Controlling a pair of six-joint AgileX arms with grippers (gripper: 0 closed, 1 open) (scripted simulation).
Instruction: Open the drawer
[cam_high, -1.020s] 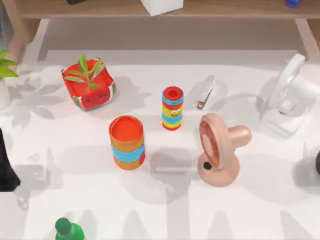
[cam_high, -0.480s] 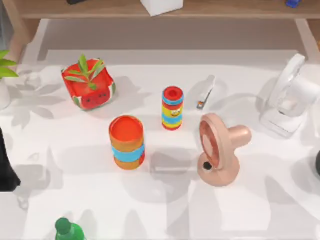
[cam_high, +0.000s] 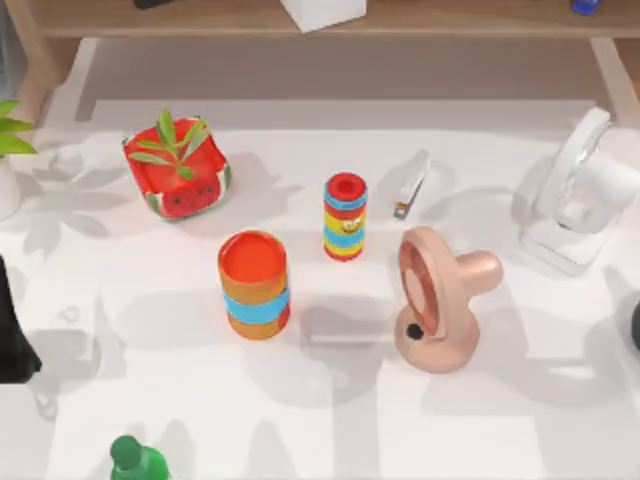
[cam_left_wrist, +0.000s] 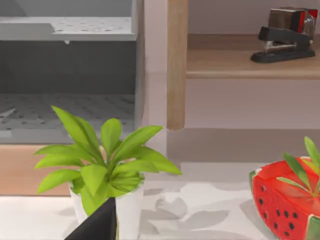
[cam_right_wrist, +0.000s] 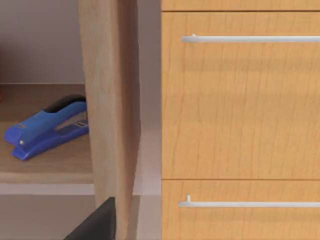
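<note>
In the right wrist view, two light wooden drawer fronts are stacked one above the other. The upper drawer (cam_right_wrist: 240, 100) has a silver bar handle (cam_right_wrist: 250, 38), and the lower drawer (cam_right_wrist: 240, 215) has its own handle (cam_right_wrist: 250, 204). Both fronts sit flush and closed. A dark part of my right gripper (cam_right_wrist: 97, 225) shows in front of the cabinet's wooden post (cam_right_wrist: 107, 100), some way off from the drawers. My left arm (cam_high: 12, 330) is parked at the table's left edge. A dark part of my left gripper (cam_left_wrist: 97, 225) shows near a potted plant (cam_left_wrist: 102, 165).
On the table stand a watermelon planter (cam_high: 178, 170), an orange can (cam_high: 254, 285), a striped tube (cam_high: 345, 216), a pink fan (cam_high: 435, 300), a white fan (cam_high: 580, 195), a small white tool and a green bottle (cam_high: 135, 460). A blue stapler (cam_right_wrist: 47, 130) lies on the shelf.
Shadows on the table have shifted a little, mostly at the right and front. The objects on the table and my left arm have stayed put.
</note>
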